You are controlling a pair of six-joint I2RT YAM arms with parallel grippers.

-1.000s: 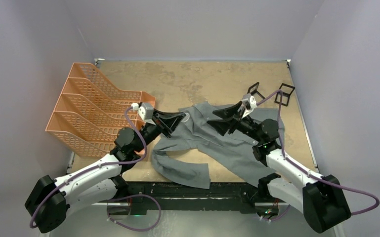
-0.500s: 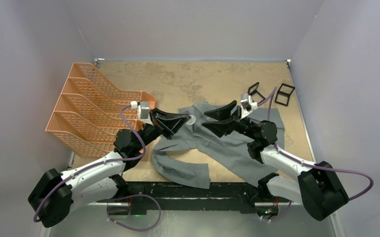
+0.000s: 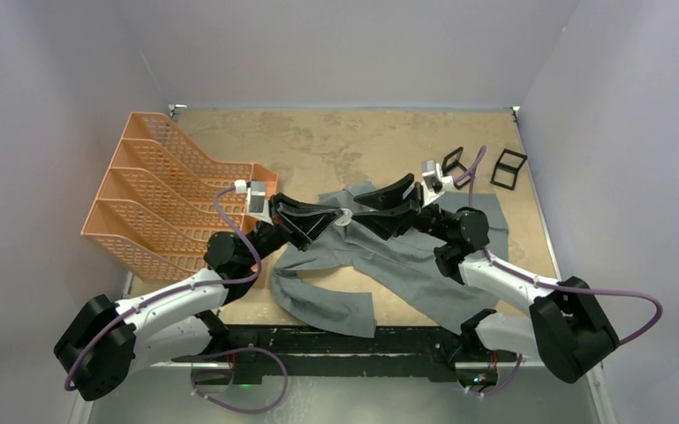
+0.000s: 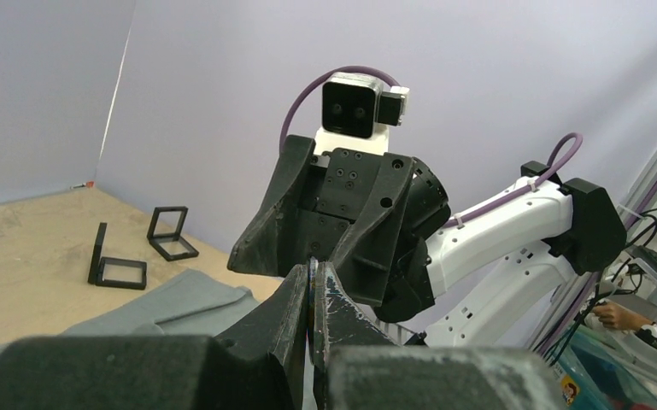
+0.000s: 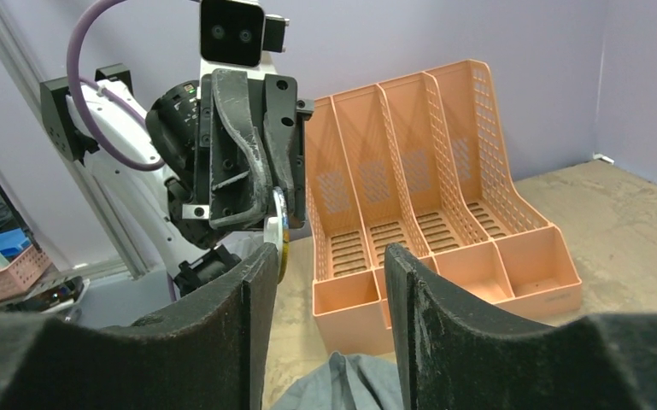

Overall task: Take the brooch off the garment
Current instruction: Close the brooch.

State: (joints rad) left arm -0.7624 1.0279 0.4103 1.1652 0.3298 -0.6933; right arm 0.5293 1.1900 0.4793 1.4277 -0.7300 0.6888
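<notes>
The grey shirt (image 3: 406, 265) lies crumpled on the table's near middle; it also shows in the left wrist view (image 4: 162, 307) and the right wrist view (image 5: 342, 384). My left gripper (image 3: 331, 215) is shut on the brooch (image 3: 343, 217), a small round white disc held in the air above the shirt's left part. The disc shows in the right wrist view (image 5: 279, 226), with no fabric hanging from it, and edge-on in the left wrist view (image 4: 312, 282). My right gripper (image 3: 360, 212) is open and faces the left one. Its left finger (image 5: 256, 282) is just beside the disc.
An orange four-slot file rack (image 3: 168, 190) stands at the left, also in the right wrist view (image 5: 427, 213). Two small black frames (image 3: 453, 161) (image 3: 508, 168) sit at the back right. Walls enclose the table on three sides.
My right gripper has moved left, towards the left gripper and the disc it holds, staying open. The left gripper has also moved, rising a little.
</notes>
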